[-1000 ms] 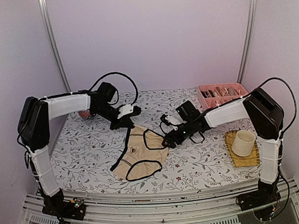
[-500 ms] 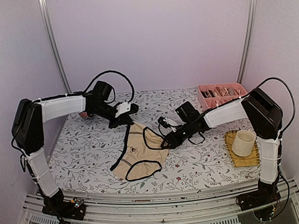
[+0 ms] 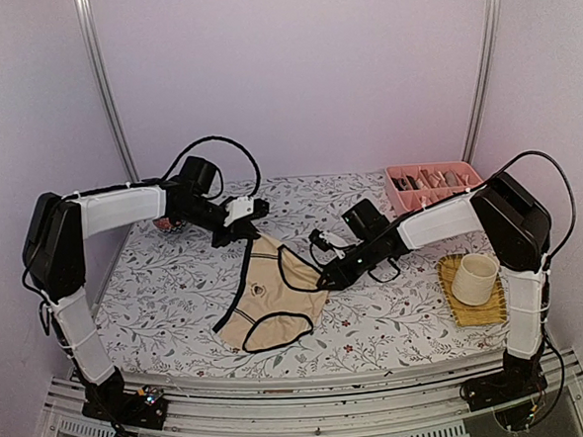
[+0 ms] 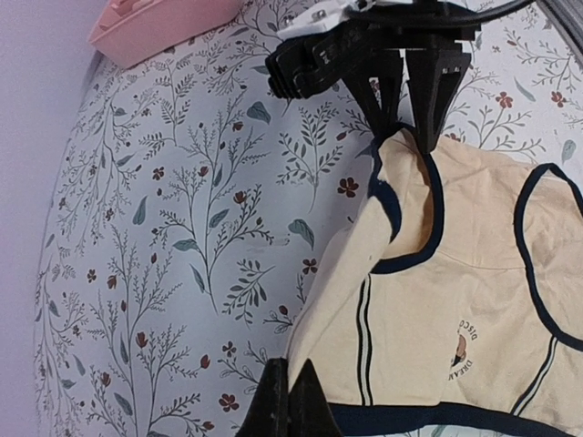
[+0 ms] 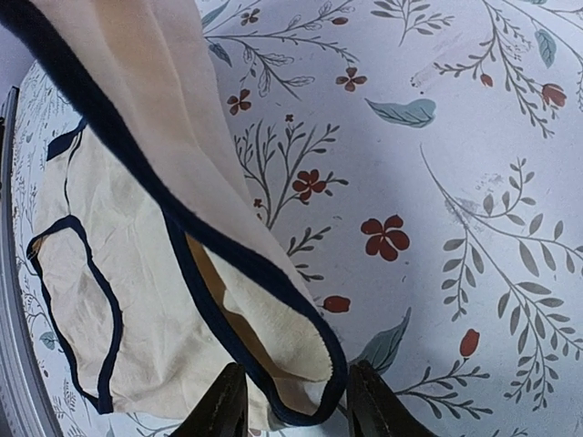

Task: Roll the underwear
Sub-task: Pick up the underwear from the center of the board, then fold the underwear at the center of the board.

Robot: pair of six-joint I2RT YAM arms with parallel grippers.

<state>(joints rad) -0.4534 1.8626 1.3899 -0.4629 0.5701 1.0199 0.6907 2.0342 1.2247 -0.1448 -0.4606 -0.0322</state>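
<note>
The beige underwear [image 3: 272, 297] with black edging lies spread at the table's middle. My left gripper [image 3: 248, 233] is shut on its far left waistband corner; in the left wrist view the closed fingertips [image 4: 287, 405] pinch the beige cloth [image 4: 455, 300]. My right gripper [image 3: 324, 278] is at the underwear's right corner. In the right wrist view its fingers [image 5: 223, 405] stand apart, with the edged corner [image 5: 301, 373] lying loose between them. The right gripper also shows in the left wrist view [image 4: 408, 114]. The dark navy underwear is out of view.
A reddish-pink hairbrush [image 3: 166, 224] sits behind my left arm at the back left. A pink divided tray [image 3: 433, 181] stands at the back right. A cream cup [image 3: 473, 279] rests on a yellow mat [image 3: 472, 311] at the right.
My left gripper has moved a little toward the back with the waistband corner, drawing that edge of the cloth taut. The right gripper has barely moved.
</note>
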